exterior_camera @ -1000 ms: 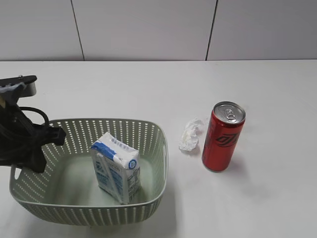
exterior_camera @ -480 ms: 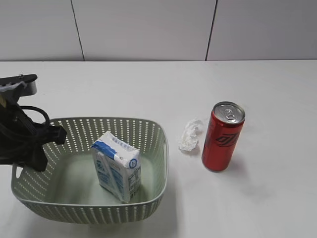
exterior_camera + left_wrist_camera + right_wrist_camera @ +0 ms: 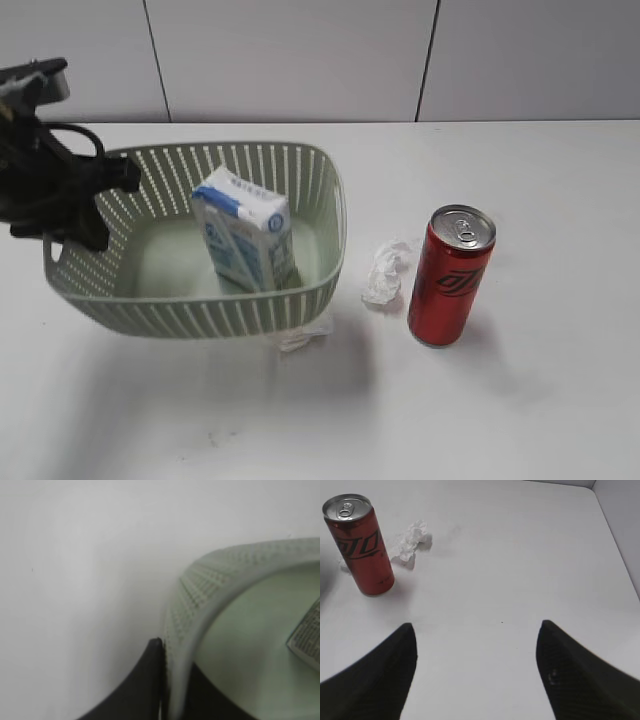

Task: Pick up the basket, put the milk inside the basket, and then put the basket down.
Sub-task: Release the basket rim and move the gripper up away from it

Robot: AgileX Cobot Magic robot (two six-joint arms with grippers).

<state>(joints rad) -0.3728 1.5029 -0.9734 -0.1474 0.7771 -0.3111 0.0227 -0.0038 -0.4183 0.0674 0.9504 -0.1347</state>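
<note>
Left gripper [image 3: 75,205] at the frame's left edge is clamped onto the basket [image 3: 320,200] wall, with the basket lifted and tilted off the table [image 3: 560,200]. Milk [image 3: 245,240] is seen standing inside it. Further right, crumpled tissue [image 3: 385,272] and a red can [image 3: 450,275] are seen. Right gripper [image 3: 477,630] is spread wide, holding nothing.

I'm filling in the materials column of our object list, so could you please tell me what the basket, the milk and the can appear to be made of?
Basket: likely moulded plastic, matte sage green, given its regular slotted walls and smooth rounded rim.
Milk: probably coated paperboard, with folded edges and printed white-and-blue faces.
Can: apparently metal, with a bare silvery lid and pull tab, and glossy red paint on the body.
</note>
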